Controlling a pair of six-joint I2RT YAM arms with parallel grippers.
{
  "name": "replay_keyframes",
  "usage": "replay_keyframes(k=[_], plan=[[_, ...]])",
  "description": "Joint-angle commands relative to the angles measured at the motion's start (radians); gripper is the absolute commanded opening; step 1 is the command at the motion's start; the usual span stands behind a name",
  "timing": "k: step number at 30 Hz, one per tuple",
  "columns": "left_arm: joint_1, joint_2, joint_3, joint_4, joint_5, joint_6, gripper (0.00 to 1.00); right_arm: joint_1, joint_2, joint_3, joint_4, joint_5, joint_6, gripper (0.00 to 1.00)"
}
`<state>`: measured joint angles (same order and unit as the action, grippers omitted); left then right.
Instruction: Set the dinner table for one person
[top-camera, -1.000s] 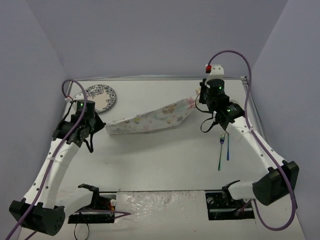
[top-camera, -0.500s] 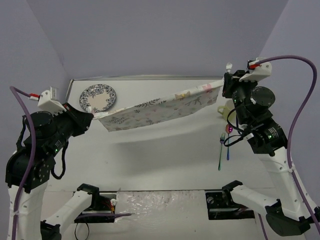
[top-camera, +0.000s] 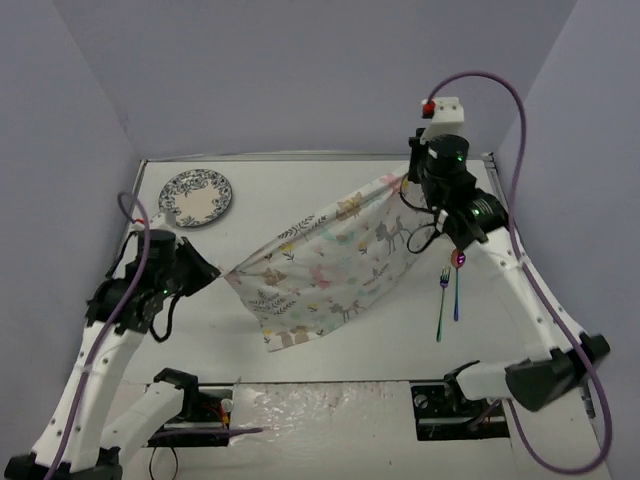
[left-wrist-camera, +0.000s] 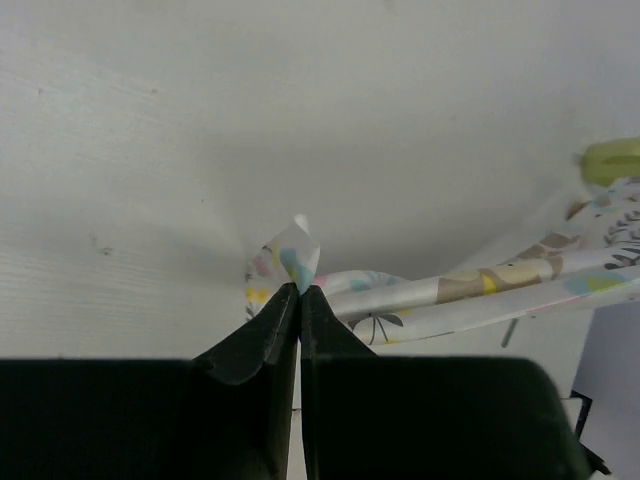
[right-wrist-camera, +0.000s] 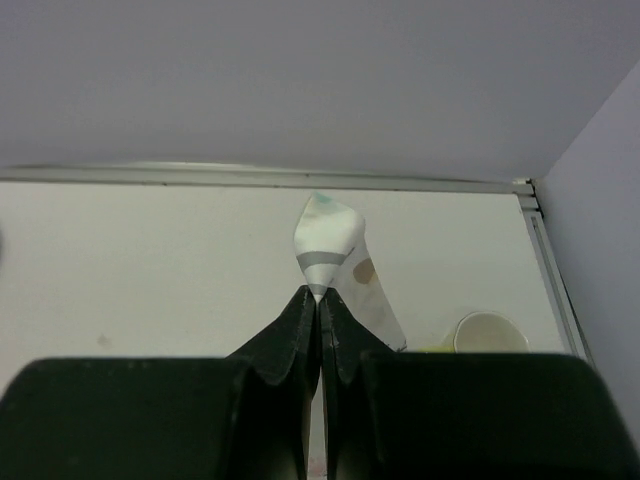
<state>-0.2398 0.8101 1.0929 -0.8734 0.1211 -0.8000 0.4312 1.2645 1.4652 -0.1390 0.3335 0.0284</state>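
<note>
**Gripper state.** L: left gripper (left-wrist-camera: 300, 290) is fully closed, pinching 1 corner of the placemat (top-camera: 330, 265). R: right gripper (right-wrist-camera: 320, 295) is fully closed on the opposite top corner. No gap shows between the fingers of either unit.

**Task item.** The surface (top-camera: 400, 335) lies below both grippers and spans only the middle of the top view. The placemat hangs over its centre. Cannot tell if the lowest cloth corner touches the surface.

**Key relation.** The held edge of the cloth, its long axis, runs diagonally from near-left (L) to far-right (R), so it is not square to the surface edges. The L gripper is nearer the arm bases and the R gripper is nearer the back wall. Judgement: the next move needs this axis squared to the near edge before lowering.

**Other items.**
- Plate (top-camera: 197, 195): far-left, well apart from the cloth.
- Fork (top-camera: 441, 300) and spoon (top-camera: 456, 290): side by side, right of the cloth.
- Cup (right-wrist-camera: 490, 332): far-right.

**Markings.** No brand, label or legible text. The cloth carries an animal/leaf print only.
</note>
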Motion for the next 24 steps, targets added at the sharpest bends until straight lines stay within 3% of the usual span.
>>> replay_keyframes(k=[1, 12, 22, 24], plan=[[0.018, 0.159, -0.101, 0.149, -0.149, -0.078, 0.00, -0.036, 0.269, 0.048, 0.142, 0.046, -0.061, 0.00], [0.066, 0.580, -0.081, 0.335, -0.241, -0.091, 0.00, -0.048, 0.820, 0.220, 0.358, -0.085, -0.192, 0.00], [0.124, 0.714, 0.037, 0.361, -0.251, -0.072, 0.00, -0.048, 1.002, 0.370, 0.494, -0.192, -0.223, 0.00], [0.125, 0.718, 0.085, 0.360, -0.255, -0.042, 0.05, -0.048, 1.032, 0.409, 0.494, -0.202, -0.222, 0.00]])
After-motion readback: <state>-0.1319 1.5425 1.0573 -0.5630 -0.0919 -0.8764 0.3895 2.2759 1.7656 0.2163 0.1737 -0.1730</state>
